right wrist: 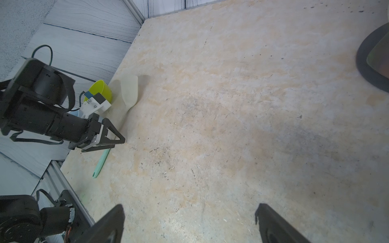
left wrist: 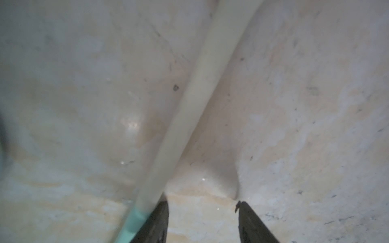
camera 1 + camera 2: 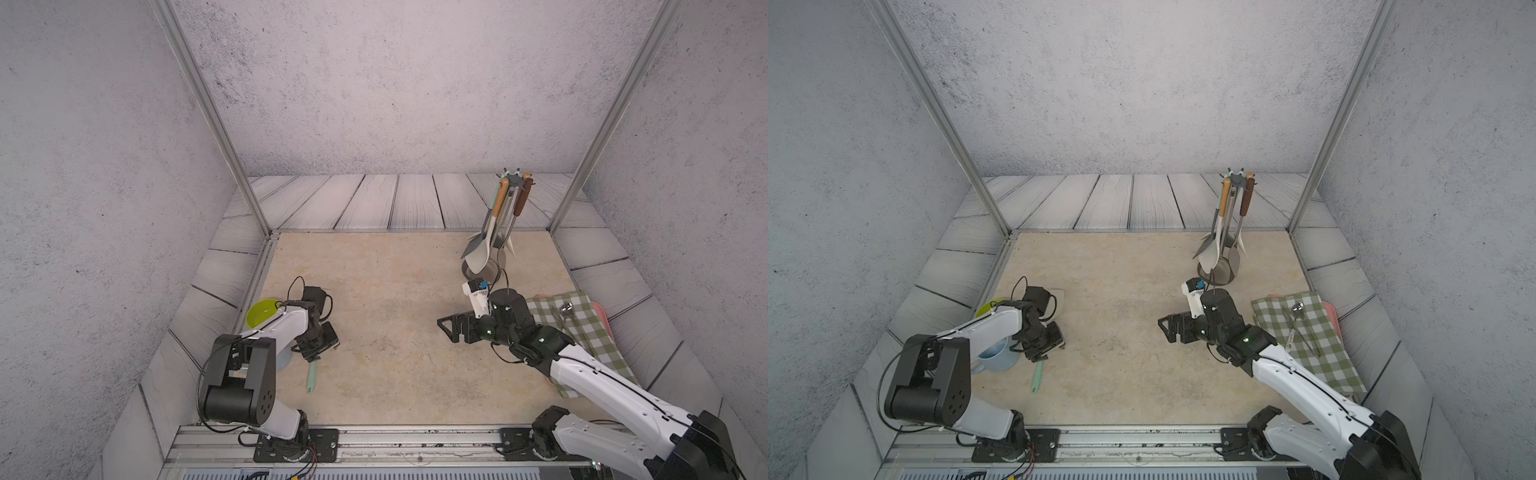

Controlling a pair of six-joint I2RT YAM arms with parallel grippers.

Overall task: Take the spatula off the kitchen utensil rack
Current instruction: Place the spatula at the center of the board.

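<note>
Aluminium rail [image 3: 415, 434] is seen along the near edge of the table [image 3: 395, 365], with both arms mounted on it. Off the rack, the spatula [image 3: 311, 376] is laid flat close to the table's left edge. Its mint handle is pointed toward the rail and its cream blade is set just beside a lime bowl [image 3: 261, 312]. The left gripper [image 3: 320, 347] is lowered over the shaft with its jaws held partly apart. In the left wrist view the shaft is passed outside one finger [image 2: 160, 221] rather than between the pair, and contact cannot be judged through the blur. A blue mug [image 3: 995, 358] is tucked under that arm. The right gripper [image 3: 445, 328] is held well above the table, spread wide, with only tabletop framed between its jaws. A broad band of open tabletop is left between the two grippers. The kitchen utensil rack [image 3: 515, 181] is stood upright toward the far right corner, near the right gripper, with other utensils hung from its hooks. A checked cloth [image 3: 582, 336] is draped across the table's right edge.
</note>
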